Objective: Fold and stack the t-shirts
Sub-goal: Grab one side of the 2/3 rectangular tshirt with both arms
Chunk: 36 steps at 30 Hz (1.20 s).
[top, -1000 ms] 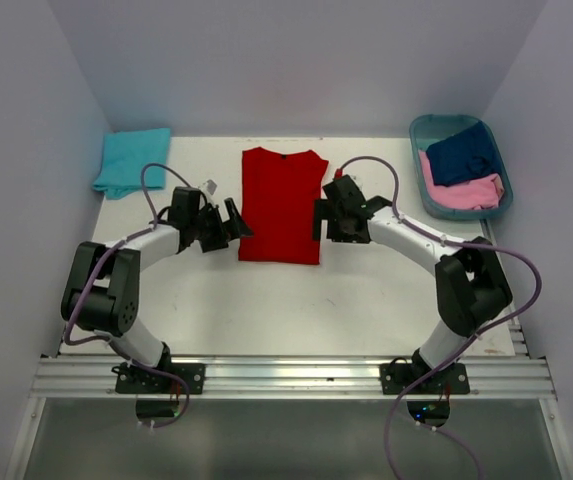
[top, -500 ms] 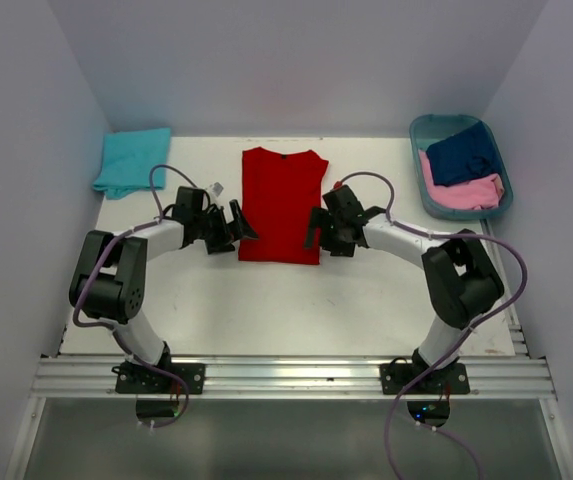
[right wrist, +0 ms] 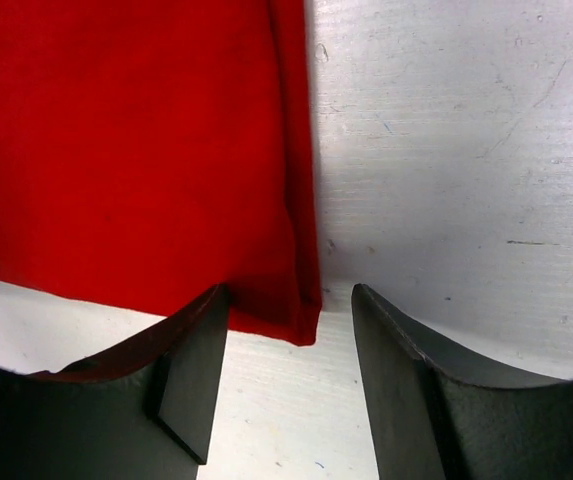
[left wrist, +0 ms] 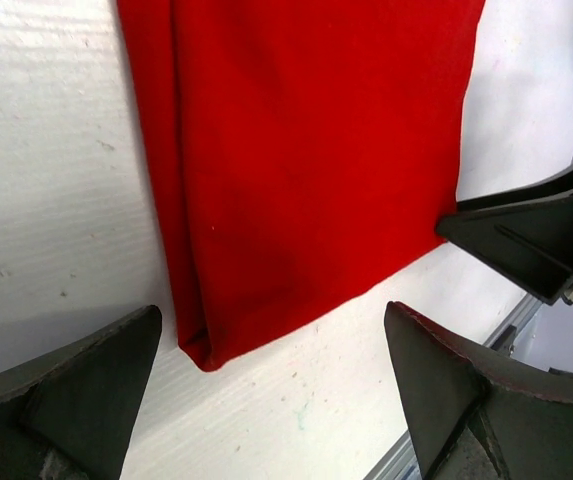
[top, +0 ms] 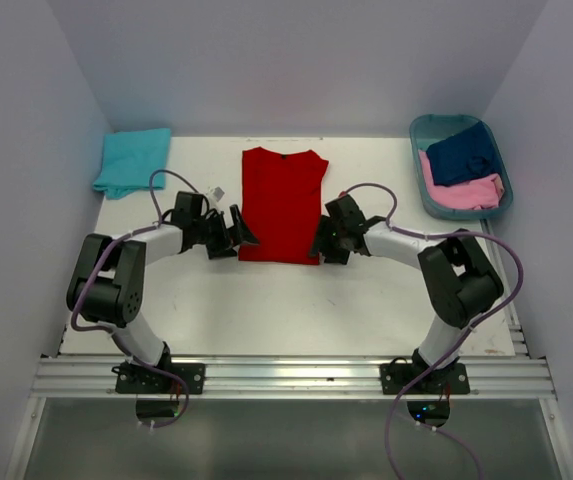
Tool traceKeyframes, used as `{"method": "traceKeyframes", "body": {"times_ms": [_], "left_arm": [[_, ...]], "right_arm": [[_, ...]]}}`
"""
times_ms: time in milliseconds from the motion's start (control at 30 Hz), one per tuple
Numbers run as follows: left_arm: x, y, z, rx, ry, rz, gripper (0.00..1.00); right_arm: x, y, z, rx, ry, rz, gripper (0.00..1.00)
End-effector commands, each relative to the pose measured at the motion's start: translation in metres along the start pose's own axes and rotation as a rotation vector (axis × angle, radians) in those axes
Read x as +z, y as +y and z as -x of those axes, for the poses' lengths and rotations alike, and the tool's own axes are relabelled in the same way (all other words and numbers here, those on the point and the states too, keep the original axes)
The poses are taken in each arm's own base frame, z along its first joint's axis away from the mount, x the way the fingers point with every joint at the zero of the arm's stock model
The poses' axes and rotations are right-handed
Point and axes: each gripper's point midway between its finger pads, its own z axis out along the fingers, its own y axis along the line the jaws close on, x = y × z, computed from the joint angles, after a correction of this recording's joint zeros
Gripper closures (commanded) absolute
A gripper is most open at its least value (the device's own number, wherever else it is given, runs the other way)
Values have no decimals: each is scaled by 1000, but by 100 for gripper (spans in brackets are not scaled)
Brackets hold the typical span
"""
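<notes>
Both arms have slid down the long sides of the red t-shirt (top: pixel 281 205) and now sit at its near hem, one at each corner. The shirt itself has not moved: it lies flat in the middle of the surface (top: pixel 266 300), sleeves already folded in to make a narrow strip, collar toward the far wall.

The real change is at the right tool (top: pixel 323 240). Its jaws were spread wide a second ago and are now drawing in around the near right corner. In the right wrist view the hem corner sits between the fingers (right wrist: pixel 196 370), with bare surface showing in the gap. The jaws look apart rather than clamped, though whether the left finger already presses on the cloth is hard to say from this angle.

The left tool (top: pixel 234 232) stays fully apart, straddling the near left corner without gripping it.

This reads as the start of the crosswise fold: the hem is about to be pinched at both corners and carried up toward the collar. The left side lags, so an even lift probably depends on it closing too.

The turquoise t-shirt (top: pixel 131 160) lies folded at the far left. The navy t-shirt (top: pixel 463 152) and pink t-shirt (top: pixel 461 192) wait in the basket (top: pixel 446 117).
</notes>
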Motion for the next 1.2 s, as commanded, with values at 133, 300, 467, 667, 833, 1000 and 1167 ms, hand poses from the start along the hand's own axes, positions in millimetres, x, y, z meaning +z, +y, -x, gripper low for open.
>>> {"method": "traceKeyframes", "body": {"times_ms": [133,300,467,667,833,1000,1167], "left_arm": [[-2,50,-68,-103,159,147,2],[-2,61,-84,-115,172,164,14],[11,71,-92,-133,186,145,31],[17,73,-95,-127,181,123,48],[17,73,-97,-115,180,107,56],[5,72,-110,-107,179,104,89],[-9,70,-124,-89,159,93,100]], "right_arm": [[-2,-14,-10,26,0,-18,46],[-2,-18,-11,21,-7,-24,53],[4,-21,-13,18,-3,-33,67],[8,-28,-19,16,4,-43,93],[10,-35,-26,12,16,-53,100],[4,-46,-37,-2,26,-56,100],[-5,-55,-46,-9,22,-54,100]]}}
